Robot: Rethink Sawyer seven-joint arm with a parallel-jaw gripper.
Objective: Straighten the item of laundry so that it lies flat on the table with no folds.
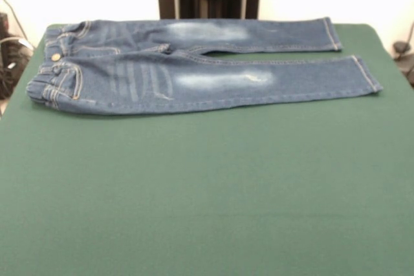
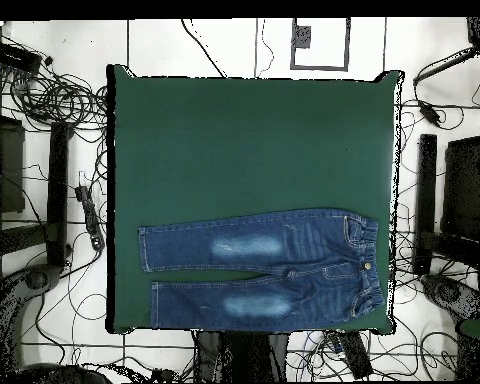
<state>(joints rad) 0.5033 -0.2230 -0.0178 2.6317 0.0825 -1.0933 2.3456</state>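
A small pair of blue denim jeans (image 1: 200, 69) lies spread front-side up on a dark green table (image 1: 207, 192), both legs extended and the fabric looking flat. In the front view the garment sits along the table's far edge, its elastic waistband (image 1: 48, 72) at the left and its two hemmed cuffs at the right, the nearer leg reaching a little farther right than the far one. A brass button (image 1: 56, 57) shows at the waist, orange stitching traces the pockets and seams, and a faded pale patch marks each thigh. A narrow wedge of green cloth shows between the legs, which part slightly toward the cuffs.

In the overhead view the jeans (image 2: 259, 268) occupy the lower part of the table (image 2: 254, 140), waistband toward the right edge and cuffs toward the left, with the rest of the green top bare above them. Cables (image 2: 44, 100) and dark equipment lie on the pale floor around the table.

The robot's gripper does not appear in either view, so whether its fingers are parted or closed cannot be told.
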